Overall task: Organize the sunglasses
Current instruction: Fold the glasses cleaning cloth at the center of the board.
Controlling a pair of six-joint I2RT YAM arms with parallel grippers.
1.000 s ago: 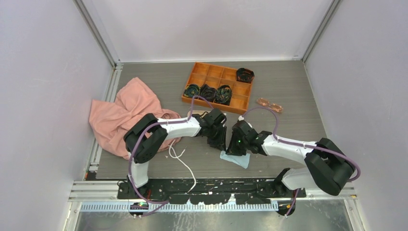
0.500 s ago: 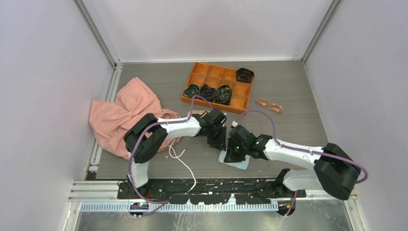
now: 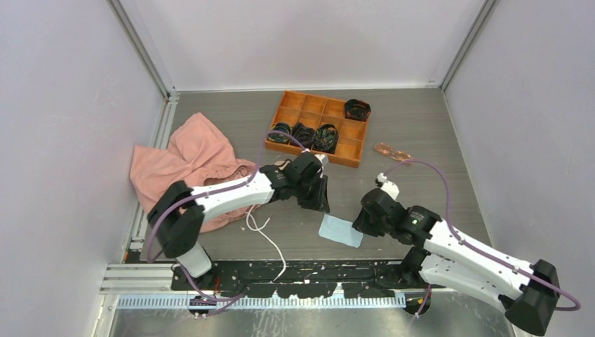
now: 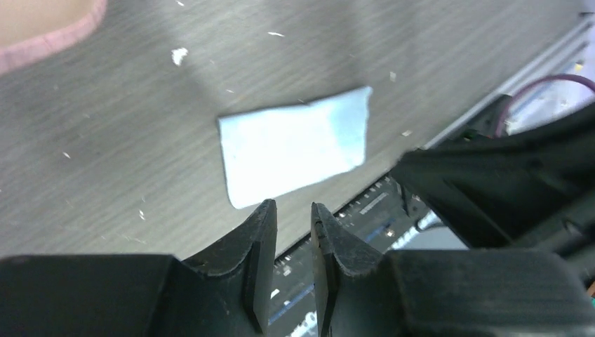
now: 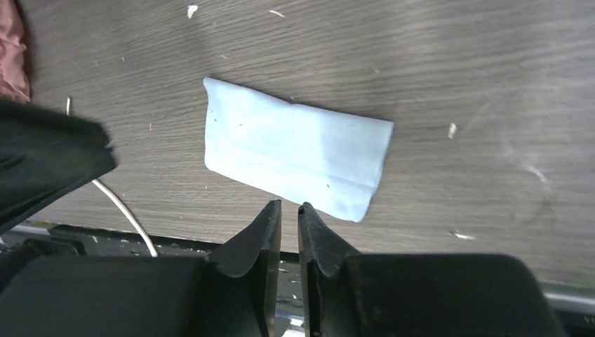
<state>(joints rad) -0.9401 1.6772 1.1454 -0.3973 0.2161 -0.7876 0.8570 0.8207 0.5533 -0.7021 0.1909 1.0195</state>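
Note:
The sunglasses point(image 3: 393, 152), with pinkish-orange lenses, lie on the table at the right, beyond the orange tray's right end and far from both grippers. My left gripper point(image 3: 319, 202) hovers just behind the folded light blue cloth point(image 3: 341, 229); in the left wrist view point(image 4: 291, 207) its jaws stand a narrow gap apart with nothing between them, and the cloth point(image 4: 295, 144) lies ahead. My right gripper point(image 3: 360, 223) is at the cloth's right edge; in the right wrist view point(image 5: 289, 205) its jaws are almost touching and empty, above the cloth point(image 5: 295, 147).
An orange divided tray point(image 3: 354, 149) at the back holds several dark rolled items. A crumpled pink garment point(image 3: 186, 165) lies at the left. A white cord point(image 3: 265, 235) trails to the front edge. A pink edge point(image 4: 42, 31) shows at the left wrist view's top left.
My right arm has pulled back to the right, off the blue cloth. My left gripper has drawn back slightly from it. The cloth now lies flat and uncovered.

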